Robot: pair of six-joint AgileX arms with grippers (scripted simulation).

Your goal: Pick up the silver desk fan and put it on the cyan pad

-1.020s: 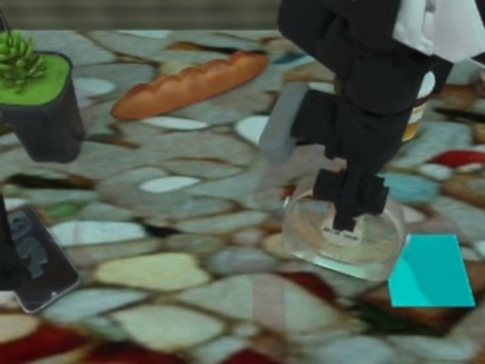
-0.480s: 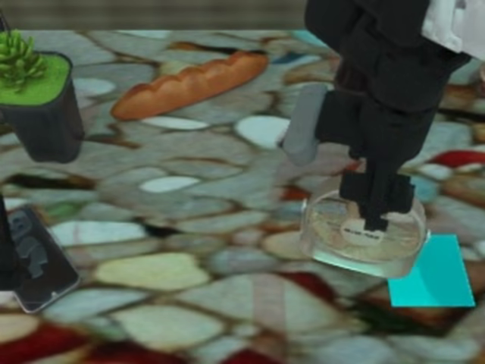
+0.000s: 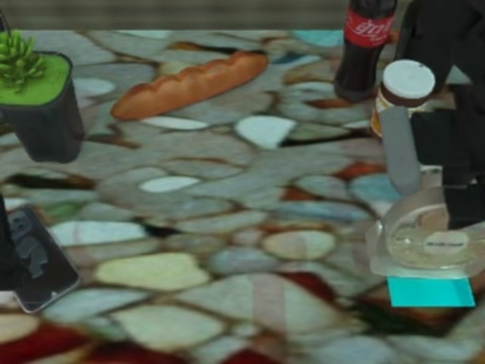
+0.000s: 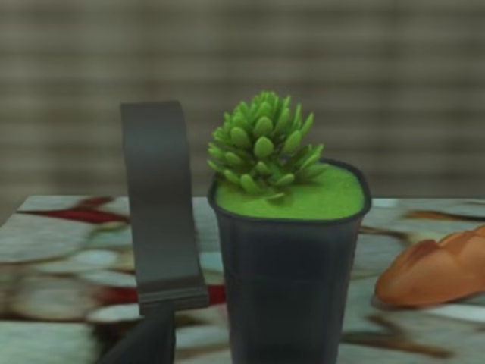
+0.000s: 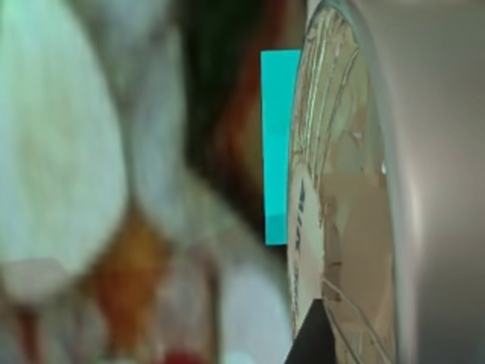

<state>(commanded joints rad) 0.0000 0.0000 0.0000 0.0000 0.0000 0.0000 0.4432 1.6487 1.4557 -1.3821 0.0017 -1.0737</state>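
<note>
The silver desk fan point(image 3: 424, 244), a round translucent cage with a pale oval centre label, is at the table's right edge. Its near rim overlaps the far edge of the cyan pad point(image 3: 430, 293). My right gripper point(image 3: 458, 226) comes down from the upper right and is shut on the fan. I cannot tell if the fan touches the pad. In the right wrist view the fan's cage point(image 5: 341, 197) fills the frame beside a strip of cyan pad point(image 5: 279, 144), with one dark fingertip point(image 5: 314, 341) against the cage. My left gripper point(image 3: 6, 254) is parked at the left edge.
A cola bottle point(image 3: 367, 45) and a white-lidded jar point(image 3: 405, 89) stand just behind the fan. A bread loaf point(image 3: 189, 82) lies at the back middle. A potted succulent point(image 3: 38, 102) stands at the back left, close ahead in the left wrist view point(image 4: 288, 250). A dark flat slab point(image 3: 38, 258) lies beside the left gripper.
My right gripper has carried the fan to the right, from beside the pad to over its far edge. The bottle and jar are now uncovered. The left arm has not moved.
</note>
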